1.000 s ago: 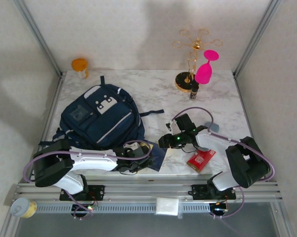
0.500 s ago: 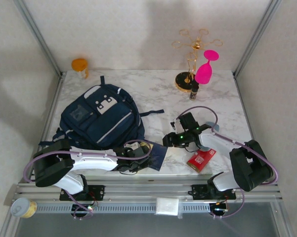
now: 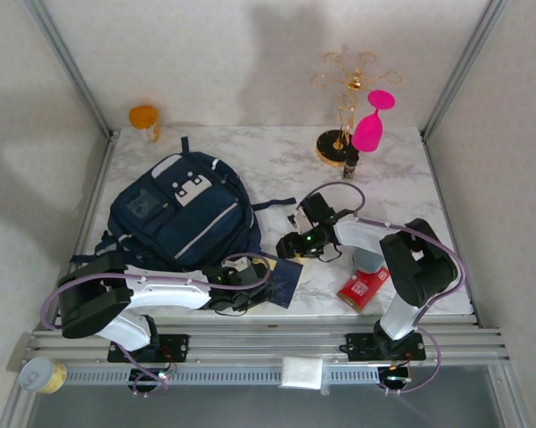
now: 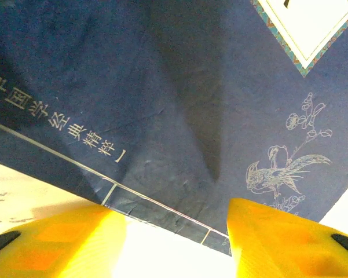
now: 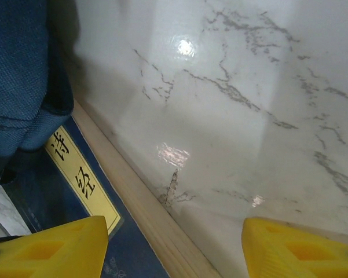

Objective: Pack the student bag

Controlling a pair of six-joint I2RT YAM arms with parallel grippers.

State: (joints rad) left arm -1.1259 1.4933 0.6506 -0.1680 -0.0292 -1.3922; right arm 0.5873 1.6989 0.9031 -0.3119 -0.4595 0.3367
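Since a moment ago, the right arm has swung left, and the right claw now sits nearer the bag and the book. The left arm has barely moved.

The white marble table is the biggest thing. The student bag lies flat on its left half. The bag is dark blue, with white patches near the top, a white stripe across the front and a grey square patch. It has a loop at the top, and one dark strap trails out to the right.

The left arm lies along the near edge. The left claw points at the book, and its yellow fingers are spread apart and pinch nothing. The right claw's yellow fingers are spread wide, one over the book and the other over the bare table.

The book is dark blue and lies at the bag's near right corner, touching it. Its cover has Chinese writing, a little bird on a branch and a pale label.

A red box lies near the right arm. At the back stand a gold rack, a pink glass, an orange thing and a small dark bottle.
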